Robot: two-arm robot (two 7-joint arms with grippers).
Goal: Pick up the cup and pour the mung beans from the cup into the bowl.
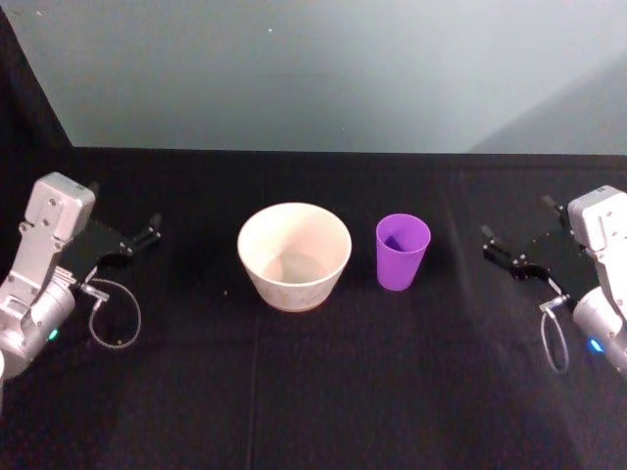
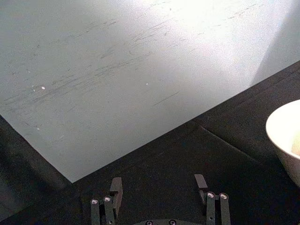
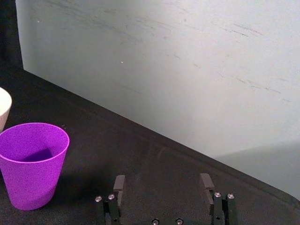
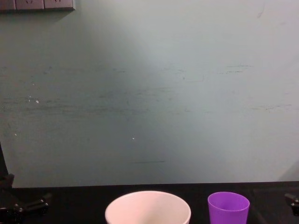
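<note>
I read right claw (image 1: pixel 491 245) spread, empty; cup (image 1: pixel 403 252) upright on bench (image 1: pixel 313 392), inboard of it. Bowl (image 1: pixel 294 257) sits between cup and left claw (image 1: pixel 149 231), also spread, empty.

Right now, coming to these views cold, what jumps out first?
The bright purple cup stands upright mid-table on the black cloth, just to the right of the wide cream bowl and apart from it. The left gripper and right gripper sit open near the table's left and right edges, holding nothing.
</note>
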